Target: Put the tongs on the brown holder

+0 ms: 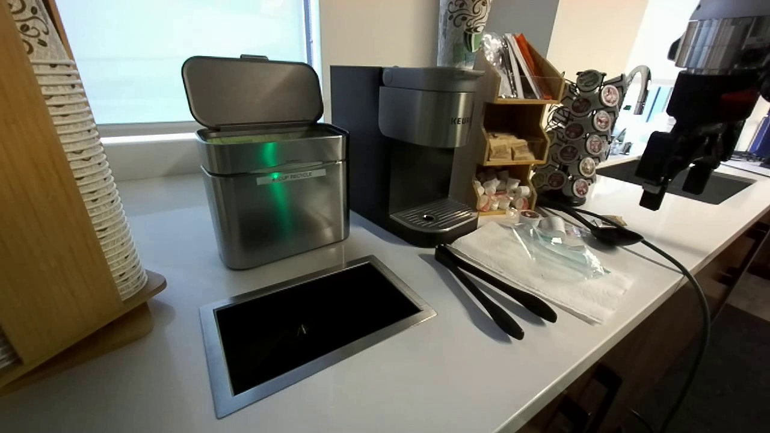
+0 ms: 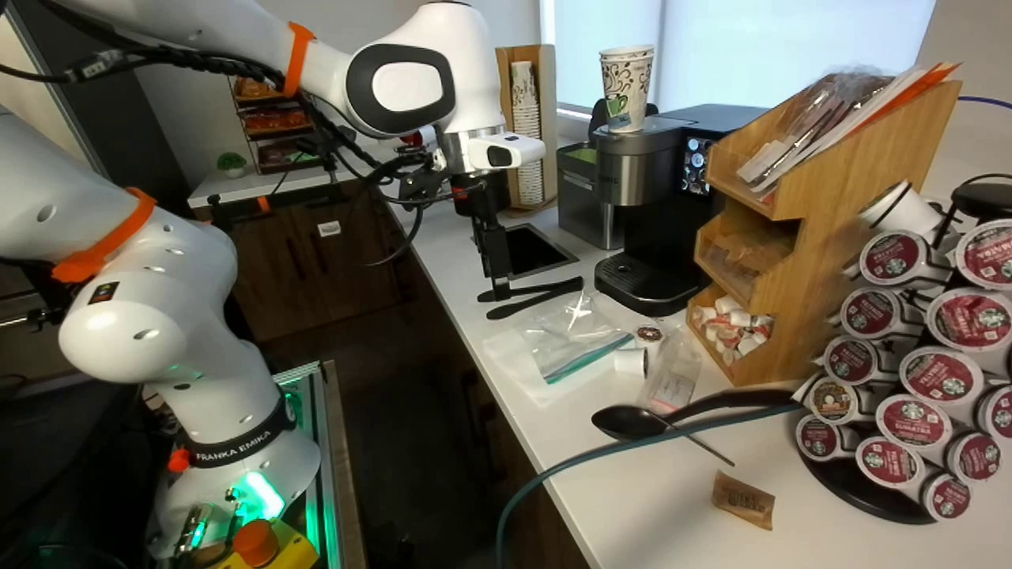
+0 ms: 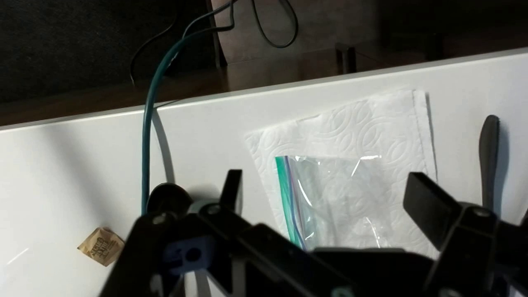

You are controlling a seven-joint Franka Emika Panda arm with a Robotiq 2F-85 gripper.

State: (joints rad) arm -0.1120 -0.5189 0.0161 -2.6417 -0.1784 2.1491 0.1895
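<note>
Your gripper [image 3: 326,189] hangs wide and empty, perhaps to straddle the tongs [image 1: 511,290], whose free ends face the front edge of the counter [image 1: 433,379].

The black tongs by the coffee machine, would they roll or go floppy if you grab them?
The black tongs probably won't roll: their two arms spread in a V, so a push might slide or spin them. They look straight, so likely stiff, though squeezing may bring the arms together. They're slim, so maybe light.
</note>
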